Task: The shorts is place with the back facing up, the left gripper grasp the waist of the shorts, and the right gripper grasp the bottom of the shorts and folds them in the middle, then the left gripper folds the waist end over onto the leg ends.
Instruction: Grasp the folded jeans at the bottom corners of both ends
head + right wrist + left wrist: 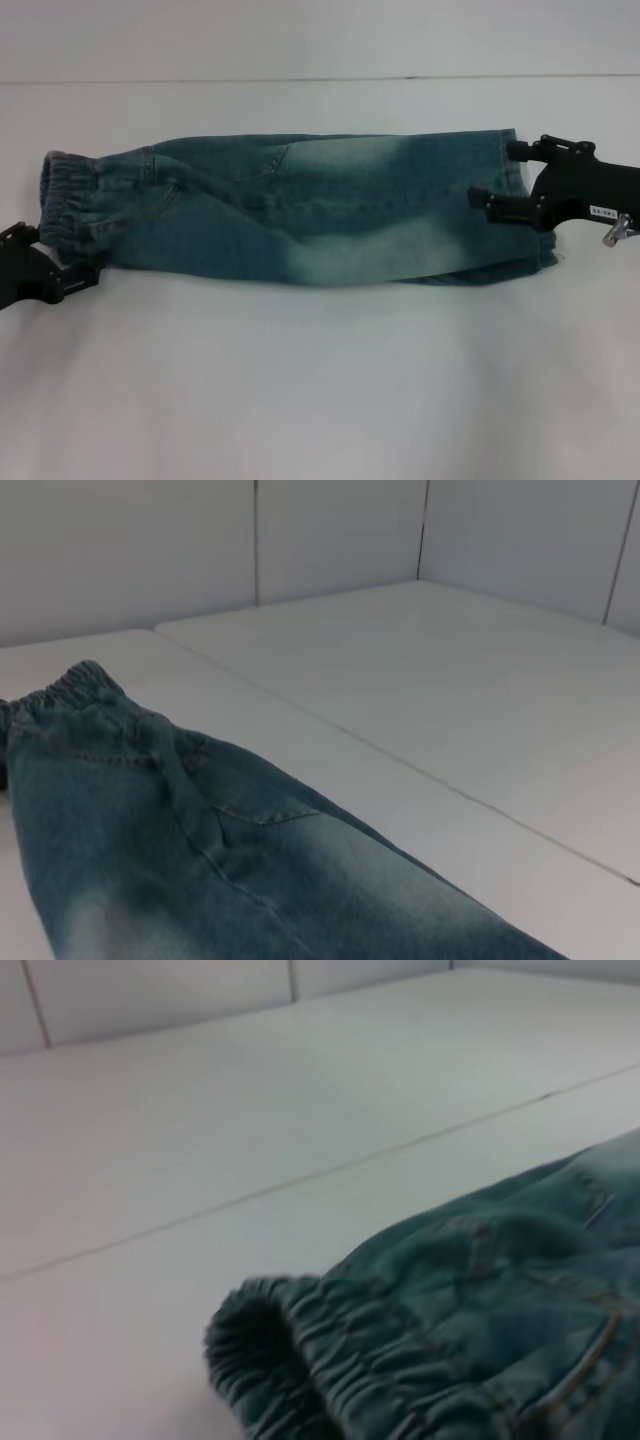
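Across the middle of the white worktop (320,400) lie the shorts (300,215), already doubled lengthwise into a long narrow band, the ruffled waist (65,195) toward the robot's left and the leg ends (515,205) toward its right. At the waist end the left end effector (70,275) sits against the near corner of the elastic band; it is not clenched on the cloth yet, being still wide open and only starting to close. At the other end the right end effector (495,180) stands with its two fingers spread apart, one by the far corner of the hem and one at mid-hem, so it looks released, not gripping.

The lengthwise fold appears done, and the step in hand is judged to be carrying the waist over onto the leg ends. To do it well, the left end effector should hold both layers of the waistband, lift only enough to clear the denim, and travel straight along the band so the edges stay aligned.
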Motion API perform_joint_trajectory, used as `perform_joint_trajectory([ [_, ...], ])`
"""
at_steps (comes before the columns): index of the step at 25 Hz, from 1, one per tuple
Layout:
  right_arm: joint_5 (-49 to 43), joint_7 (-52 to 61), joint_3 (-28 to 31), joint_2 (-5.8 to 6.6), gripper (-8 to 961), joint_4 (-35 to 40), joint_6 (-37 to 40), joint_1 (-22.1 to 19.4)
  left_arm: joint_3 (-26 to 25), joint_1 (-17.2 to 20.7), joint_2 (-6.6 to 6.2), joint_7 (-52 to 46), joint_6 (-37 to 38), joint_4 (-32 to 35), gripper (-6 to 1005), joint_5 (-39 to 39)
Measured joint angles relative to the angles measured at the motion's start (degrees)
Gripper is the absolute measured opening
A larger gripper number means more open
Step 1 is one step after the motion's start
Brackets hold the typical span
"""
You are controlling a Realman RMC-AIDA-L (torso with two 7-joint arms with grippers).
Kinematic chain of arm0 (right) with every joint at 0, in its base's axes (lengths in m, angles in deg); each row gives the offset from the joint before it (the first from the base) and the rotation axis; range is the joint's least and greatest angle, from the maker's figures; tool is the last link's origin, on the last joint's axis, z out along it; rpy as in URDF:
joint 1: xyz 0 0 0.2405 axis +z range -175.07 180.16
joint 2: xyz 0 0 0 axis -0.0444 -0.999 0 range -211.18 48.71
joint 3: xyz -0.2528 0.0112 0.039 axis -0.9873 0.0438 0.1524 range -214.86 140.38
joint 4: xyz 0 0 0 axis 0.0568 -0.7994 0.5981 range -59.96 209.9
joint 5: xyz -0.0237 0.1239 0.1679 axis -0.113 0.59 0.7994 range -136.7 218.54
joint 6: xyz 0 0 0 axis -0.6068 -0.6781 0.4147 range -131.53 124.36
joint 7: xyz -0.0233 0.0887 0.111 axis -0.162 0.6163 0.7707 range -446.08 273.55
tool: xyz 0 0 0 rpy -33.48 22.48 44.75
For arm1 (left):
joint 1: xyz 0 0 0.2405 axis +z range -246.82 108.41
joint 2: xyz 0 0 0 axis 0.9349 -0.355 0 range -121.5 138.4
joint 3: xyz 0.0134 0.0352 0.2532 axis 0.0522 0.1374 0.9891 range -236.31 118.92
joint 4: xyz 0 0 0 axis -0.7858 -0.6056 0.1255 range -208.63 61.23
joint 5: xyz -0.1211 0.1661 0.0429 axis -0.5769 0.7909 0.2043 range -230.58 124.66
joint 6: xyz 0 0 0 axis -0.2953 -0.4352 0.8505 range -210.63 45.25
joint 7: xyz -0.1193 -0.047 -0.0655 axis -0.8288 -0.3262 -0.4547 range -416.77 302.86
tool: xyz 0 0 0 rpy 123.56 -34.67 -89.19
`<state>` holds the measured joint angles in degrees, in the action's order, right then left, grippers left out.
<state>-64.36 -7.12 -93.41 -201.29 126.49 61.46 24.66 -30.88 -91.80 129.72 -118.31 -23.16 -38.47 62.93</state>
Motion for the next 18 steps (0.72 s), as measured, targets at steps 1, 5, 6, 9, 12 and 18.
perform_joint_trajectory([
  [1, 0.5, -0.5, 0.0, 0.01, 868, -0.3, 0.0, -0.1, 0.0, -0.2, -0.03, 0.0, -0.7, -0.4, 841, 0.0],
  [5, 1.4, -1.6, 0.0, 0.09, 867, -1.3, 0.0, -0.2, 0.4, -1.2, -0.03, 0.6, -3.1, -1.7, 765, 0.0],
  [6, 1.5, -1.7, 0.0, 0.09, 867, -1.4, 0.0, -0.2, 0.5, -1.4, 0.03, 0.8, -3.2, -1.8, 745, 0.0],
  [9, 1.5, -1.8, 0.1, 0.09, 867, -1.6, 0.0, -0.1, 0.5, -1.7, 0.09, 1.1, -3.0, -1.9, 687, 0.0],
  [12, 1.6, -2.3, 0.3, 0.09, 867, -2.1, -0.1, -0.1, 0.6, -1.9, 0.00, 1.1, -2.4, -1.9, 629, -0.2],
  [18, 1.8, -3.3, 0.5, 0.09, 866, -3.0, -0.5, -0.1, 0.7, -1.6, 0.09, 1.1, -0.8, -1.4, 552, -0.5],
])
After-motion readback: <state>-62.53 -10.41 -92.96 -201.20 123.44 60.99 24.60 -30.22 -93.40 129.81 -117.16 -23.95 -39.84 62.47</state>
